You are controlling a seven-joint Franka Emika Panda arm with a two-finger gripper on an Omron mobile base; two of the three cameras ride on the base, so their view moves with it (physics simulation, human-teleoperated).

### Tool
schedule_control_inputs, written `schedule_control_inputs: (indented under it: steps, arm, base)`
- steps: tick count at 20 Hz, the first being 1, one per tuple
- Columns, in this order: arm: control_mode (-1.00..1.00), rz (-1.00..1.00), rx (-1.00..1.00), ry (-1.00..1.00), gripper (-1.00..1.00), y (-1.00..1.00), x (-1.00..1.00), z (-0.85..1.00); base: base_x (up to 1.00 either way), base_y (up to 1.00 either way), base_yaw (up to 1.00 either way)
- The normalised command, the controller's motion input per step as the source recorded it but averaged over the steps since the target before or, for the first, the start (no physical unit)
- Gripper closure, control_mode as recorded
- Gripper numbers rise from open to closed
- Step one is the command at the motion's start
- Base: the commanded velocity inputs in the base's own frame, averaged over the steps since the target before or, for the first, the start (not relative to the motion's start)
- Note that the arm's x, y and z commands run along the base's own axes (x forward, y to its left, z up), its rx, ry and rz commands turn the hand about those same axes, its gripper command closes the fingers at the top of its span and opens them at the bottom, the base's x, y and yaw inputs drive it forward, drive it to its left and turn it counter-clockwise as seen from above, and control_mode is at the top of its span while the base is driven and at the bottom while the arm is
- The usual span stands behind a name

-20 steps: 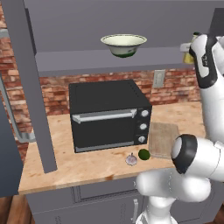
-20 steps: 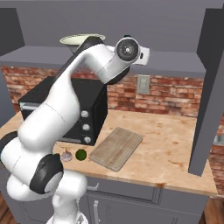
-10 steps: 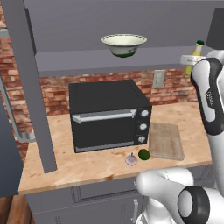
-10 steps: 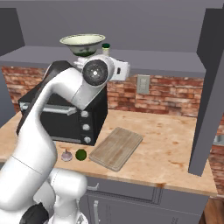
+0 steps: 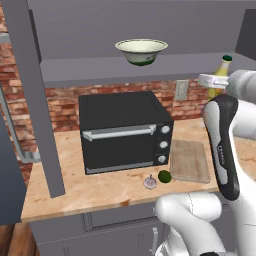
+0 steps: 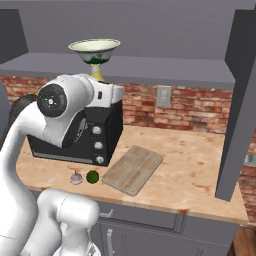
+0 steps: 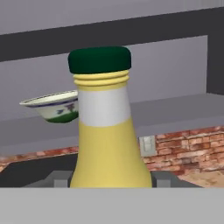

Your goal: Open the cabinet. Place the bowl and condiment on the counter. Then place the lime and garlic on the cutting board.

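Where arm blocks it, condiment [image 5: 220,76] base hidden, tool grip unclear

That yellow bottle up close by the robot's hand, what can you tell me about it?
The condiment is a slim yellow bottle with a dark green cap, a ribbed yellow neck and a white band below it. It looks like smooth plastic. It stands upright, capped, and sits between the fingers of the gripper, which look closed around its lower body. Behind it, the bowl rests on the cabinet shelf.
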Motion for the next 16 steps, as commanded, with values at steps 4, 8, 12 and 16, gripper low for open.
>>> schedule_control_inputs:
  steps: [4,8,12,16]
  arm:
    - [-1.00,-0.24,-0.02,0.00,1.00,0.58,-0.51,0.00]
    - [-1.00,-0.25,-0.03,0.02,1.00,0.62,-0.49,0.00]
    - [-1.00,-0.16,-0.03,0.07,1.00,0.47,-0.54,0.00]
    - [-1.00,0.00,-0.02,0.01,1.00,0.24,-0.67,0.00]
  base:
    - [0.00,0.00,0.00]
    - [0.00,0.00,0.00]
    - [0.00,0.00,0.00]
    - [0.00,0.00,0.00]
